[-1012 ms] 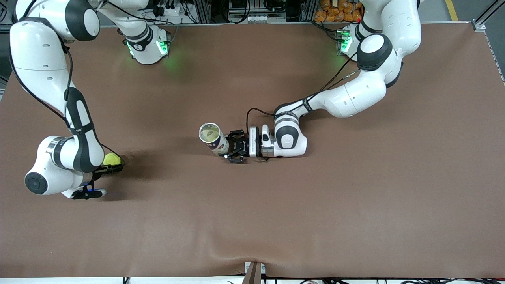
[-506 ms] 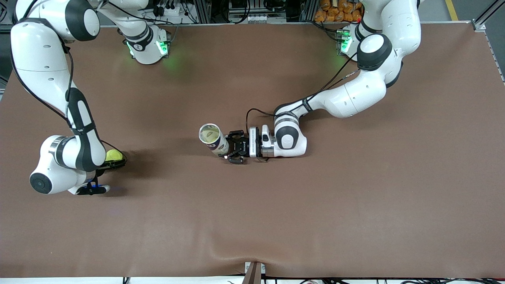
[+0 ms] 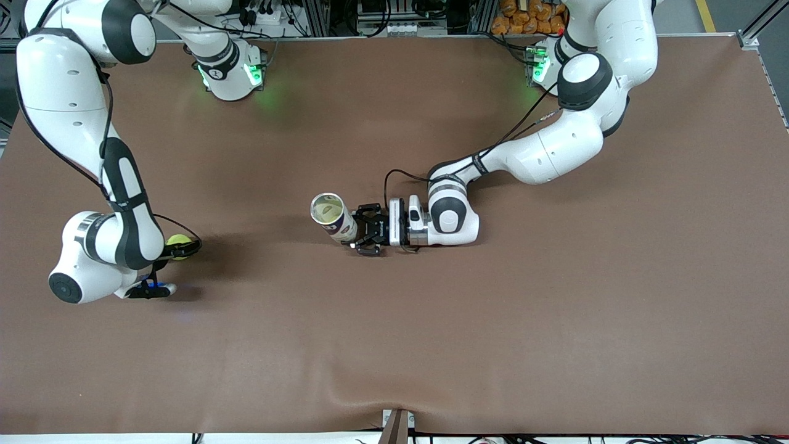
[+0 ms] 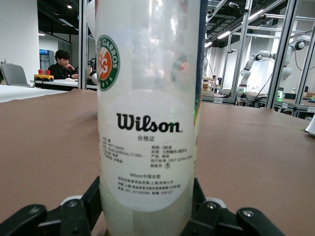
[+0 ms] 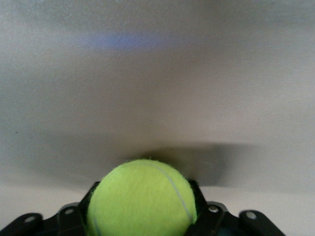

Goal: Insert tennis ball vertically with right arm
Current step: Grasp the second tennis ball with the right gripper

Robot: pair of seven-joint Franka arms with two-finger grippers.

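Note:
A yellow-green tennis ball (image 3: 179, 239) sits between the black fingers of my right gripper (image 3: 182, 246), low over the brown table toward the right arm's end. In the right wrist view the ball (image 5: 142, 199) fills the closing gripper (image 5: 142, 209), with its shadow on the table. A clear Wilson ball tube (image 3: 333, 217) stands upright at the table's middle with its open mouth up. My left gripper (image 3: 359, 230) is shut on the tube's lower part. In the left wrist view the tube (image 4: 147, 123) stands between the fingers of the left gripper (image 4: 146, 209).
The brown mat (image 3: 493, 320) covers the whole table, and bare mat lies between the ball and the tube. The arm bases (image 3: 231, 74) with green lights stand along the edge farthest from the front camera.
My right gripper has shifted a little toward the table's middle with the ball in it, and its wrist has turned. The left arm and the tube have not moved.

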